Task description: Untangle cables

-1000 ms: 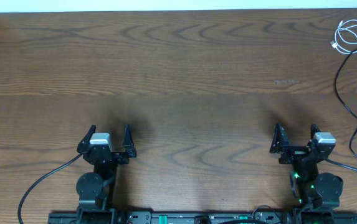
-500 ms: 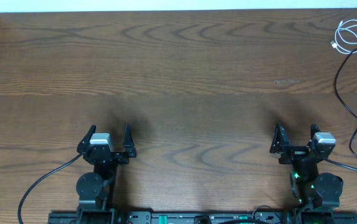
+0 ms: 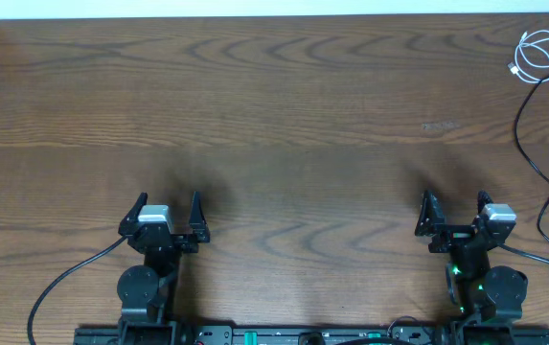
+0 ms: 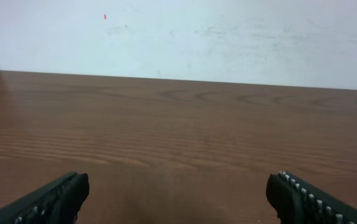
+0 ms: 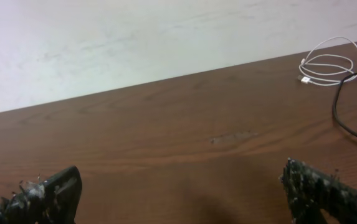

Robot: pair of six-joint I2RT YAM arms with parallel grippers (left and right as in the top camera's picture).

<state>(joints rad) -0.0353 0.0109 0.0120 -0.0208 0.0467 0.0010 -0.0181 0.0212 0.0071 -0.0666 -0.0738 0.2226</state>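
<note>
At the table's (image 3: 274, 115) far right, a coiled white cable (image 3: 542, 53) lies beside a black cable (image 3: 520, 129); left gripper (image 3: 168, 201) and right gripper (image 3: 456, 199) are spread wide.

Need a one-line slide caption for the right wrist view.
Open right gripper above wooden table; coiled white cable lies far right, black cable beside it.

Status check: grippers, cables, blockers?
Left gripper open, empty; right gripper open, empty. White cable coiled far right corner, black cable running from it. No blockers seen.
</note>
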